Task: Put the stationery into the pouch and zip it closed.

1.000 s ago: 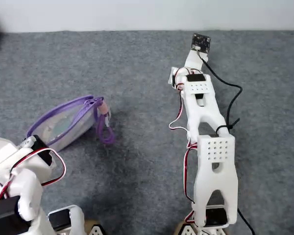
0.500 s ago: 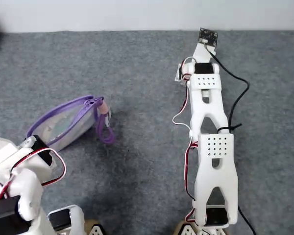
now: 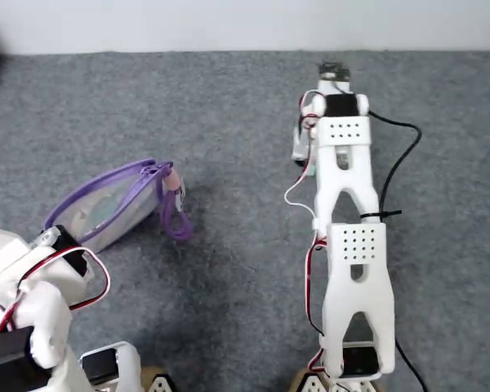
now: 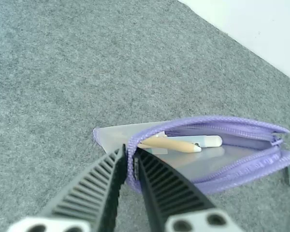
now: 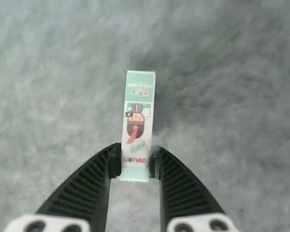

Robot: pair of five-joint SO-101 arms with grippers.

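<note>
The pouch (image 3: 106,204) lies on the grey mat (image 3: 229,278) over on the left side of the table. It is a see-through thing with a purple zip running along its top edge. Its purple wrist loop (image 3: 177,220) trails off the end that points toward the middle of the table. From the left wrist view the pouch (image 4: 222,150) is open, its mouth gaping. Inside, a tan pen (image 4: 169,143) lies across the top of a white pen (image 4: 209,140).

The left gripper (image 4: 130,162) is pinched together on the purple rim at the pouch's near end, with the fabric caught between its ribbed black fingers (image 4: 99,183).

The right arm (image 3: 343,171) is stretched out straight toward the far edge of the mat, well apart from the pouch. Its gripper (image 5: 134,166) is clamped on one end of a small mint-green eraser (image 5: 138,121) with a cartoon picture on its wrapper. The rest of the eraser sticks out past the fingertips over the mat. I can't tell whether its far end touches the surface.
</note>
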